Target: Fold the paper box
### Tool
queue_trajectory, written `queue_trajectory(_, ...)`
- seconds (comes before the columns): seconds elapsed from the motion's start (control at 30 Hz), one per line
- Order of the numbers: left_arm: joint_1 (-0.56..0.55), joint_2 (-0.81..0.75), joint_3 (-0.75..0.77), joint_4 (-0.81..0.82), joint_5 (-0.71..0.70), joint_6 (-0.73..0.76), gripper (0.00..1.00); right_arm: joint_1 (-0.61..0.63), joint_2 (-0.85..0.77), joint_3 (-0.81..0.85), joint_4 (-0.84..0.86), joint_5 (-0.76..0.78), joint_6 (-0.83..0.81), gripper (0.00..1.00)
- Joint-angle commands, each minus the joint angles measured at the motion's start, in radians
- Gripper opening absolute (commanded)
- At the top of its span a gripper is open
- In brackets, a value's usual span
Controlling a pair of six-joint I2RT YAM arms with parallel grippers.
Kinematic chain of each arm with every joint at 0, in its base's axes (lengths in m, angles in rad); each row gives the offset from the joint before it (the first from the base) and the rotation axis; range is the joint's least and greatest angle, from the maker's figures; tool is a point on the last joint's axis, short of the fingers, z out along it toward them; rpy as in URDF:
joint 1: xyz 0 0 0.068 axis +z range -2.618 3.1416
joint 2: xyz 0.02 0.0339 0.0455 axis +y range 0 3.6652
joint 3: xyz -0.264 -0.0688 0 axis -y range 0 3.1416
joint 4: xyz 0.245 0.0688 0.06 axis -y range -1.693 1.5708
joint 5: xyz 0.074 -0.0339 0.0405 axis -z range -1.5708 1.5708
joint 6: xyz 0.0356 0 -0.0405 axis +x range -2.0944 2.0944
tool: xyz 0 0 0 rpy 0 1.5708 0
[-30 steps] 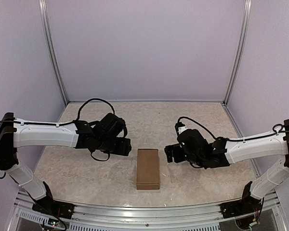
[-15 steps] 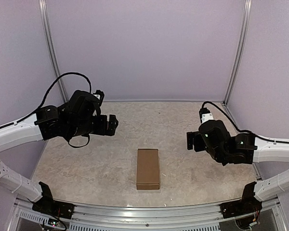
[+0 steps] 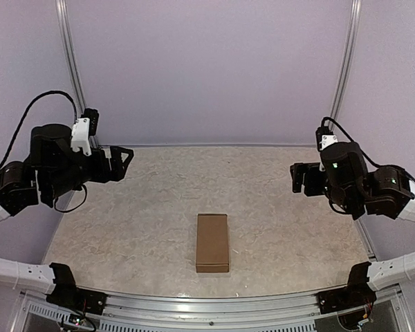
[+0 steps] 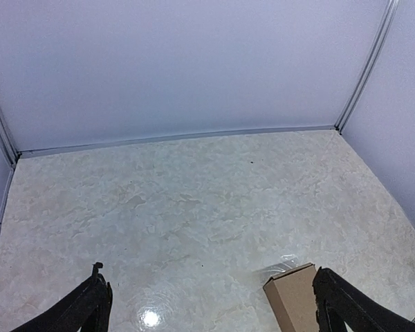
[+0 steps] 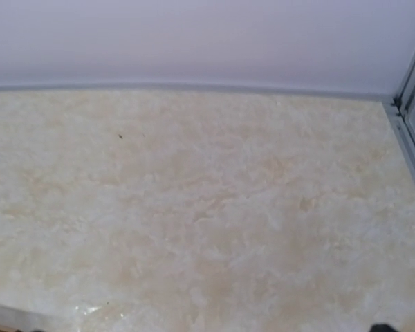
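The paper box (image 3: 212,242) lies shut on the marbled table, a plain brown oblong, near the front centre. Neither gripper touches it. My left gripper (image 3: 124,163) hangs raised at the far left, open and empty. In the left wrist view its two black fingers (image 4: 90,309) stand wide apart at the bottom corners, and one corner of the paper box (image 4: 292,299) shows beside the right-hand one. My right gripper (image 3: 297,179) hangs raised at the far right, open and empty. The right wrist view holds mostly bare table, with a sliver of the box in the bottom left corner and a dark fingertip (image 5: 384,328) at the bottom edge.
Pale lilac walls close in the table on three sides, with aluminium posts (image 3: 74,76) in the back corners. A metal rail (image 3: 207,308) runs along the near edge, where both arm bases are bolted.
Both arms have lifted away from the box and swung outward to the side walls. The left gripper has opened wider. The box has stayed in place.
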Motion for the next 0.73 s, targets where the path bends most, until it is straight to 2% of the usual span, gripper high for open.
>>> queue_trajectory(0.0, 0.007, -0.114, -0.047, -0.002, 0.010, 0.108, 0.99, -0.006, -0.097, -0.013, -0.088, -0.017, -0.068, 1.00)
queue_trajectory(0.2, 0.007, -0.234, -0.158, -0.018, 0.028, 0.151, 0.99, -0.006, -0.214, -0.079, -0.041, -0.020, -0.095, 1.00)
queue_trajectory(0.4, 0.007, -0.353, -0.313, 0.058, 0.028, 0.128, 0.99, -0.006, -0.306, -0.127, -0.016, -0.019, -0.116, 1.00)
queue_trajectory(0.6, 0.007, -0.364, -0.276, 0.014, 0.020, 0.132, 0.99, -0.005, -0.372, -0.141, -0.007, -0.058, -0.132, 1.00)
queue_trajectory(0.7, 0.007, -0.354, -0.251, -0.014, 0.021, 0.136, 0.99, -0.006, -0.371, -0.152, 0.002, -0.022, -0.106, 1.00)
